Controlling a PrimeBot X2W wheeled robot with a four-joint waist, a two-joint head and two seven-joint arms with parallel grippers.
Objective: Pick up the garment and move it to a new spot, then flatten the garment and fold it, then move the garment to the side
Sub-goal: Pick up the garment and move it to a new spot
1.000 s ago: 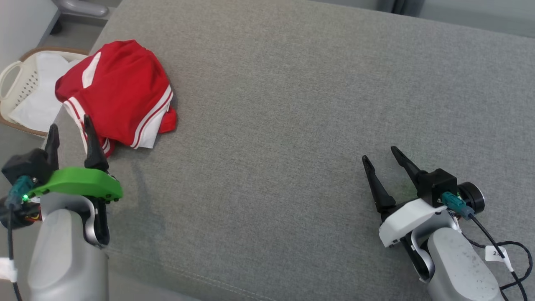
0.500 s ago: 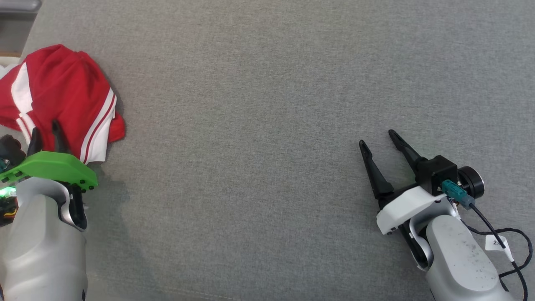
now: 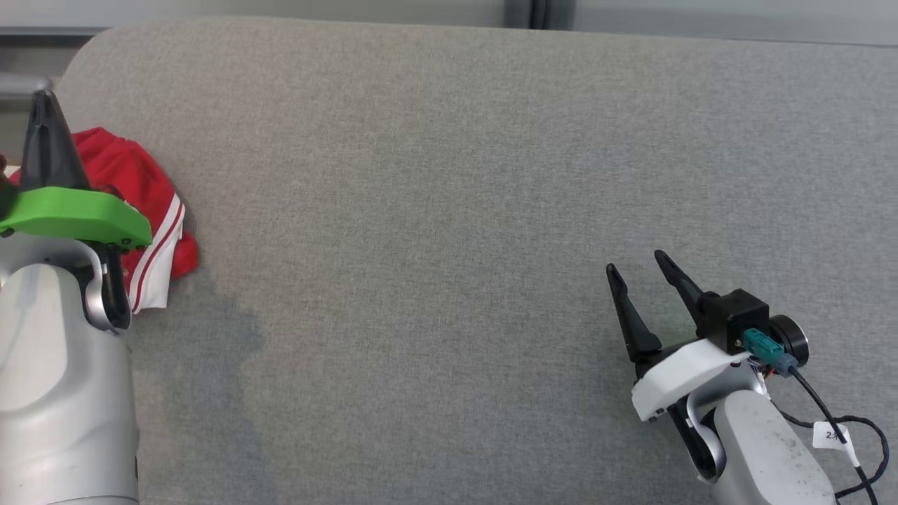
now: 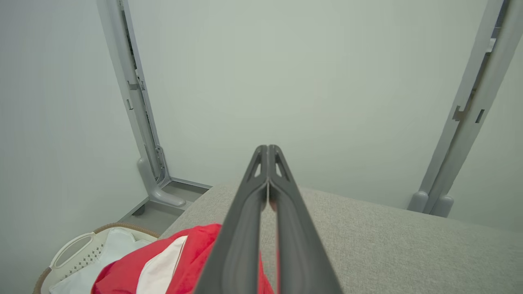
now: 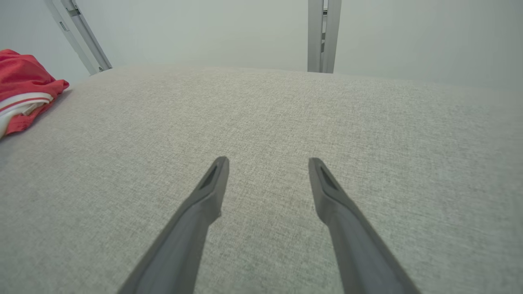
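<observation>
Garment (image 3: 144, 186) bunched nr basket (image 4: 70, 254), partly hidden by closed L gripper (image 3: 45, 105); R gripper (image 3: 635, 261) spread wide.

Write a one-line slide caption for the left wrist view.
Left claw shut over the crumpled red-and-white garment at the grey cushion edge, laundry basket beside it.

Left gripper (image 3: 44, 99) closed, raised above garment (image 3: 144, 184).
</observation>
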